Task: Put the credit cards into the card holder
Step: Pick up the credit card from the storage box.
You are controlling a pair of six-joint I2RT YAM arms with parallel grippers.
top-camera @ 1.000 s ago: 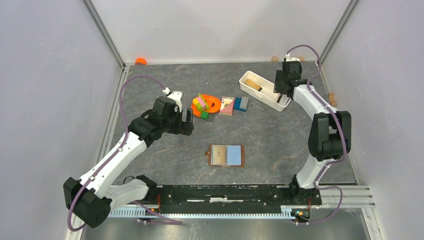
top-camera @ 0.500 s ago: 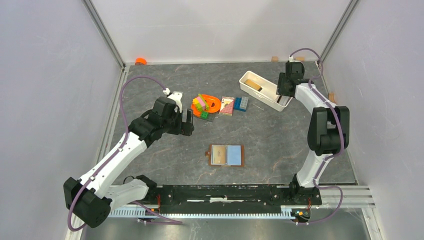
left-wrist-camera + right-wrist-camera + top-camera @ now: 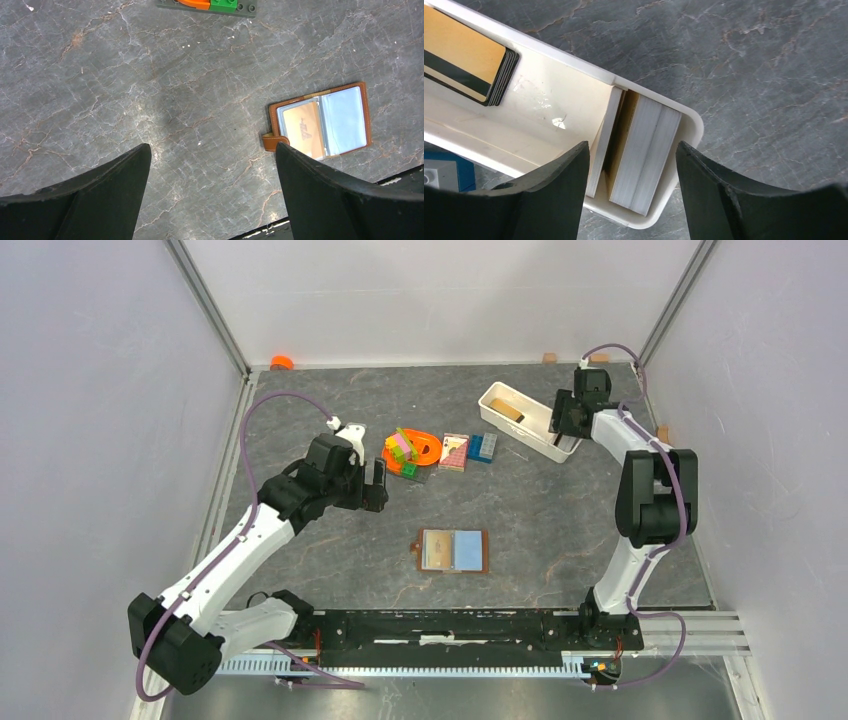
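The card holder [image 3: 453, 550] lies open and flat at mid-table, a tan card in its left pocket and a light blue one in its right. In the left wrist view the card holder [image 3: 320, 122] sits right of my left gripper [image 3: 212, 147], which hovers open over bare table. More credit cards are in the white tray [image 3: 574, 65]: a flat stack topped by a tan card with a black stripe [image 3: 464, 60], and a thick pack standing on edge [image 3: 644, 150] at the tray's end. My right gripper [image 3: 632, 147] hangs open above that upright pack, one finger on each side, apart from it.
Orange and green toy bricks [image 3: 410, 450], a pink-and-white block [image 3: 454, 451] and blue bricks [image 3: 483, 447] lie between the left gripper [image 3: 375, 485] and the tray [image 3: 500, 400]. A small orange object [image 3: 282, 362] sits at the back left corner. Enclosure walls stand close on both sides.
My right gripper has moved lower, over the tray's end, and its jaws have widened a little. The left arm and the card holder have not moved.
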